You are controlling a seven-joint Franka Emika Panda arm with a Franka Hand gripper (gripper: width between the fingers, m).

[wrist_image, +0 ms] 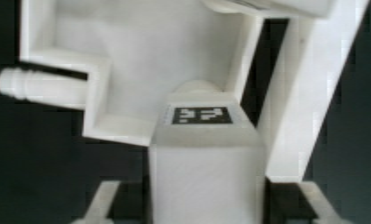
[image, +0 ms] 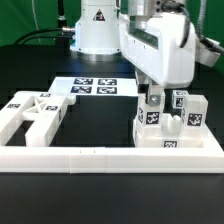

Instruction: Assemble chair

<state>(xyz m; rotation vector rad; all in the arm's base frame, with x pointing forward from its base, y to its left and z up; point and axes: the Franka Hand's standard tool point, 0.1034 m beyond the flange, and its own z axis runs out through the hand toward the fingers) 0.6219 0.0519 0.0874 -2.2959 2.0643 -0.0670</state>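
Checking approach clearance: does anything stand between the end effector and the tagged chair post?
Nothing visible does. The end effector is down at the post in the exterior view's right-hand cluster, and the wrist view shows the post close up between the fingers.

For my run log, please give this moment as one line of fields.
phase: assembly unfinished | fingers: at tagged post, grip unclear | post: upright, near rail | loose pieces: exterior view's left

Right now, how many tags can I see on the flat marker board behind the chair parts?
4 tags on the marker board: two in the far row, two in the near row. The arm may hide more at the exterior view's right.
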